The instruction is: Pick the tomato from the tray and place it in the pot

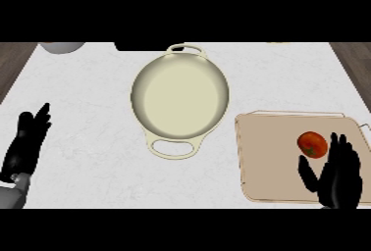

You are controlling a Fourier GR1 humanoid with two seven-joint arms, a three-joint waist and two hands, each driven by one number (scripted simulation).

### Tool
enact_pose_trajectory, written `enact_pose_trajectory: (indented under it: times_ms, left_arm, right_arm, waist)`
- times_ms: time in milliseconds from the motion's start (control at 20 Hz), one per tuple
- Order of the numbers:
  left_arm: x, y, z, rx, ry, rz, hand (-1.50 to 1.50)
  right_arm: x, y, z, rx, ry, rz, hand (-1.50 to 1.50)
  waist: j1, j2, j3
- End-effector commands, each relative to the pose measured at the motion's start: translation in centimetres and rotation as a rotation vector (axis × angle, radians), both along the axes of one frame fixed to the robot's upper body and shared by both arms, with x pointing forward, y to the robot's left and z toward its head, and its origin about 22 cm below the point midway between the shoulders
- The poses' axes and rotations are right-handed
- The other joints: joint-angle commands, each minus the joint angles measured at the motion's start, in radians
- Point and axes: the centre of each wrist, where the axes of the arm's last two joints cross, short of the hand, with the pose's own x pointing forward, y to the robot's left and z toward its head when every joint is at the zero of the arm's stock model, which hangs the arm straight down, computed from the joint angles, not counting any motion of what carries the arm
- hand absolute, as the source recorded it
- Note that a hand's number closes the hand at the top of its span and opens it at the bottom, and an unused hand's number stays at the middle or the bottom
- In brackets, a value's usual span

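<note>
**Head view: right hand beside tomato, no grasp yet**

Head view shows the tomato [312,144] on the tray [268,162], toward the tray's right edge and nearer its far side. Tray sits at the counter's [87,122] right edge, near side. Right hand [339,179] is over the tray's near right corner, fingers straight and spread, pointing away from the robot, fingertips just beside the tomato on its right; contact not clear, nothing is held. Left hand [25,144] rests open at the counter's left edge, fingers up, well apart from everything.

Pot [179,98], cream oval with two loop handles, stands mid-counter toward the far edge, empty inside, left of the tray and apart from it.

Handling judgement: tomato is likely light, round, smooth-skinned, so slippery and prone to roll on the flat tray; somewhat soft, can bruise if squeezed. Best hold looks like thumb and fingers on opposite sides at its widest part, wrapped from above. Pot mouth is wide, so placing should be forgiving.
</note>
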Motion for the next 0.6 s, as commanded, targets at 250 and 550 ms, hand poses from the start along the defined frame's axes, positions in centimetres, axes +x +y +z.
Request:
enact_pose_trajectory:
  times_ms: [250, 550]
  left_arm:
    - [0.0, 0.3, 0.6, 0.018, 0.017, -0.026, 0.0]
    - [0.4, -0.8, 0.9, -0.001, 0.014, -0.016, 0.0]
  right_arm:
    - [3.1, 8.9, 7.2, -0.028, 0.212, -0.228, -1.5]
    - [2.7, 10.4, 10.5, -0.031, 0.245, -0.246, -1.5]
  waist:
    - [0.016, 0.001, 0.014]
    - [0.017, 0.005, 0.019]
